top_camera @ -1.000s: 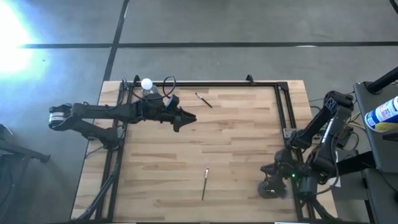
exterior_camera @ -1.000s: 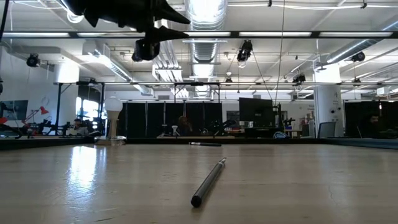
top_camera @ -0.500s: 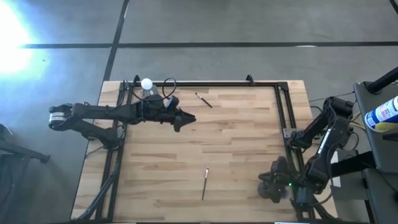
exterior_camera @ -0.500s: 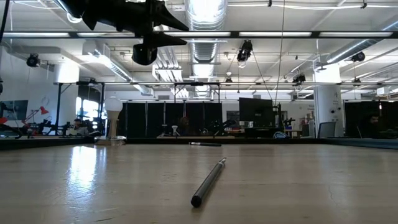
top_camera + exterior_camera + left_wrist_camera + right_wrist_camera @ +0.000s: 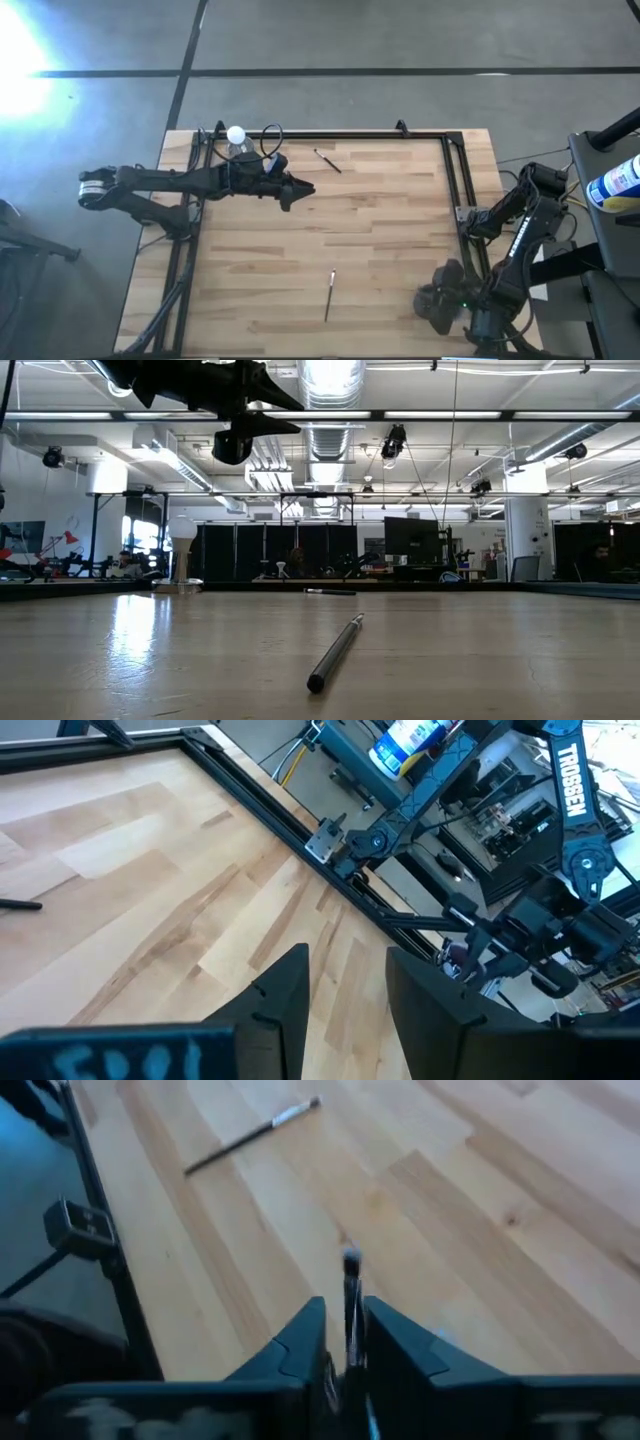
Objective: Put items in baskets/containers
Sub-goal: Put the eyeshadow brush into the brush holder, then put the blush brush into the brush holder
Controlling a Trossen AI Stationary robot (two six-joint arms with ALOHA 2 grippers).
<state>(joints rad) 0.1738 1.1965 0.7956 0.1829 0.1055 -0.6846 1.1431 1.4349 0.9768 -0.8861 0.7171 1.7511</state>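
Observation:
Two thin dark makeup brushes lie flat on the wooden table: one near the far edge [image 5: 327,160], one toward the near edge [image 5: 329,295], which the low view shows close up [image 5: 335,650]. My right gripper [image 5: 435,305] hangs over the table's near right corner, shut on a third thin brush [image 5: 350,1295]. My left gripper [image 5: 300,190] hovers open [image 5: 345,995] over the far left part of the table, high above the wood [image 5: 275,405], and touches nothing. The dark-brown cup and the big fanned brush show in the high view, partly hidden under my right gripper. My right gripper pinches the thin brush between its two fingers [image 5: 305,1345], holding the handle [image 5: 349,1330]. The brush lies along the fingers and sticks out ahead of them, its free end [image 5: 350,1262] above the wood. It is lifted clear of the table.
A black metal frame [image 5: 455,180] runs along the table's far and side edges. A clear bottle with a white cap [image 5: 236,138] stands by the far left corner. A blue-labelled bottle [image 5: 612,183] sits on a stand off the table's right side. Bare wood lies between the two loose brushes.
My right arm has drawn back toward the table's near right corner, carrying its shut gripper a little toward the near edge. The two loose brushes have stayed where they were.

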